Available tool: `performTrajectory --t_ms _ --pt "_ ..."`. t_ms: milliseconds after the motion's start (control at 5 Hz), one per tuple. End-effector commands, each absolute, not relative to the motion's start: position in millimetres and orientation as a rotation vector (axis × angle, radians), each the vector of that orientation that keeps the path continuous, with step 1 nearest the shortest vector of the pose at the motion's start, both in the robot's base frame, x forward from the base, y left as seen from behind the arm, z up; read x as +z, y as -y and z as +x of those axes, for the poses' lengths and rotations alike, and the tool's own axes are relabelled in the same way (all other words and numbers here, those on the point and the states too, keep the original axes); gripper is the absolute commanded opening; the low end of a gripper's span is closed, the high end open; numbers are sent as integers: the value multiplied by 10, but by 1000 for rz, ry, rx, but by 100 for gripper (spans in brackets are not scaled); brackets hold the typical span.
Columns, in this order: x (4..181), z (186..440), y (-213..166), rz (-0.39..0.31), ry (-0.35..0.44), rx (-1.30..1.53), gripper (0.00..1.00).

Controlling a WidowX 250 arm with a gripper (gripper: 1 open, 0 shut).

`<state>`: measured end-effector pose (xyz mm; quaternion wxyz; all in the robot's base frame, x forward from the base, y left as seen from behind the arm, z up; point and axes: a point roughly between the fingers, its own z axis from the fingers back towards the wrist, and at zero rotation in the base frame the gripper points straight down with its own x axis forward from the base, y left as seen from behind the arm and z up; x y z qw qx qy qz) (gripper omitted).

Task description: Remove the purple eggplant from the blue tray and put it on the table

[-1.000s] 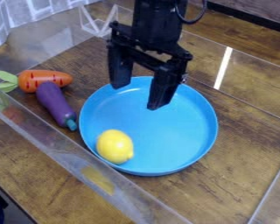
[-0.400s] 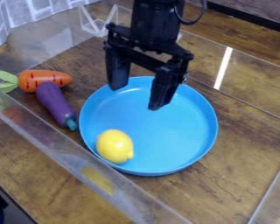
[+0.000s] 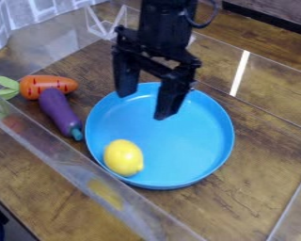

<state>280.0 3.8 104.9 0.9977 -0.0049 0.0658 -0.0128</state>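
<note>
One arm, one tray, three toy foods. The gripper (image 3: 147, 94) hangs point-down over the far-left part of the tray (image 3: 203, 151), its two black fingers (image 3: 172, 97) spread wide with nothing between them; one tip shows against the blue floor, the other against the far-left rim, and whether either touches cannot be told. The eggplant (image 3: 60, 115) lies on the table (image 3: 260, 71) just outside the tray's left rim, stem cap toward the rim, body angled away toward the carrot (image 3: 48, 87), which it touches or nearly touches at its far end. A lemon (image 3: 124, 156) sits alone inside the tray near the front-left wall. With the eggplant resting on wood and not in the dish, the task's goal reads as not yet met; the empty, wide-set jaws fit a grasp still to come, and the arm's place over the tray is probably the start of an approach, not a neutral pose. The lemon is no part of the task, which would explain why it remains in the dish
</note>
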Motion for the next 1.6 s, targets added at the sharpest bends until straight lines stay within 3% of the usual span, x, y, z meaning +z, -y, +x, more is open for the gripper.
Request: performTrajectory --t_ms 0,600,1200,1400 --pt "1079 2767 -237 -4 -89 -14 100" --pt "930 2584 -1013 29 -28 -154 100" --pt "503 2654 -1533 75 -1 -194 100" --pt "340 2658 -1547 74 -7 -158 100"
